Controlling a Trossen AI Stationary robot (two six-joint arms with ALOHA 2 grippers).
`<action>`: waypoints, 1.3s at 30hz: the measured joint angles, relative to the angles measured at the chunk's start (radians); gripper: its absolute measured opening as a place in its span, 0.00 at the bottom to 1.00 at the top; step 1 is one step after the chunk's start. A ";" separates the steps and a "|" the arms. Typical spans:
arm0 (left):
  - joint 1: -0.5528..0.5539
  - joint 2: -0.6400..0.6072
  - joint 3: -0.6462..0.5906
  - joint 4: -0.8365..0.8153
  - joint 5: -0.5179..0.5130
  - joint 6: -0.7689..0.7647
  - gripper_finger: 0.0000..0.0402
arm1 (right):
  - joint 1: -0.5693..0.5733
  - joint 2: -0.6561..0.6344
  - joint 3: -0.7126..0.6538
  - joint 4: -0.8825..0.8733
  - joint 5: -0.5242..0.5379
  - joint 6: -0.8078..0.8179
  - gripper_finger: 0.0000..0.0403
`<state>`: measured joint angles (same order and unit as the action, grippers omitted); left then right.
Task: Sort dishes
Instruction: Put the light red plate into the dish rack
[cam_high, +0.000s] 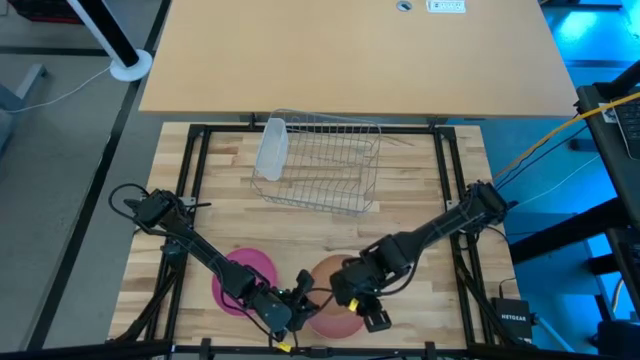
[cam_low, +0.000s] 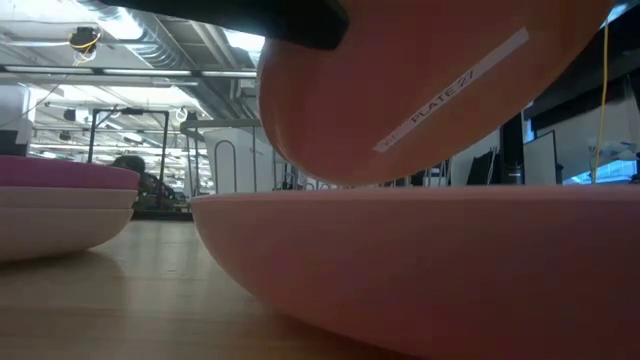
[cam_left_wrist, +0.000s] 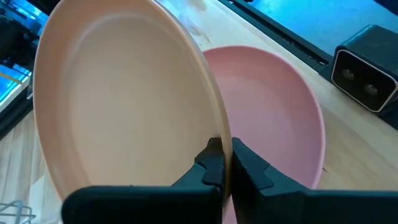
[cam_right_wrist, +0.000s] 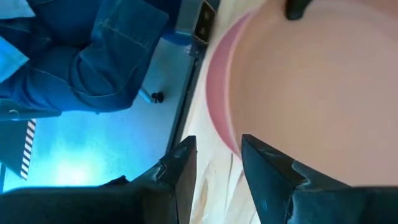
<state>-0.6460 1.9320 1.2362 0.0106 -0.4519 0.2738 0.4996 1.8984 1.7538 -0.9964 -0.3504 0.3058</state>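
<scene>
Tan-brown plate (cam_left_wrist: 124, 106), tilted on edge above the pale peach-pink plate (cam_left_wrist: 273, 112), at the counter's (cam_high: 420, 200) 6 o'clock edge. Left pincer (cam_left_wrist: 222, 163) is clamped on the tan-brown plate's rim. Right pincer (cam_right_wrist: 214, 165), jaws apart and gripping nothing, sits just beside the peach-pink plate. Magenta pink plate (cam_high: 250, 270) lies flat at 7 o'clock. Silver wire rack (cam_high: 325, 160), with a translucent tumbler (cam_high: 271, 150), stands at 12 o'clock. A person's denim trouser leg shows beyond the counter.

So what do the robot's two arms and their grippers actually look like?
Both arms are black and jointed, with cables running along them. The left gripper has two chunky matte-black fingers on a black crossbar. The right gripper looks the same: two angular black fingers, a small yellow tag on its body.
</scene>
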 joint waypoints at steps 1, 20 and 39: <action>0.000 0.000 0.000 0.001 0.000 0.002 0.00 | -0.003 0.000 -0.005 0.001 0.005 0.000 0.33; -0.002 0.000 0.000 0.019 0.005 0.043 0.00 | -0.004 0.000 -0.118 0.067 0.012 0.002 0.33; -0.004 0.001 -0.002 0.020 -0.055 -0.012 0.03 | -0.001 0.000 -0.118 0.136 -0.050 -0.016 0.03</action>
<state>-0.6498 1.9334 1.2344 0.0306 -0.5070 0.2618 0.4984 1.8984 1.6360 -0.8605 -0.4004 0.2898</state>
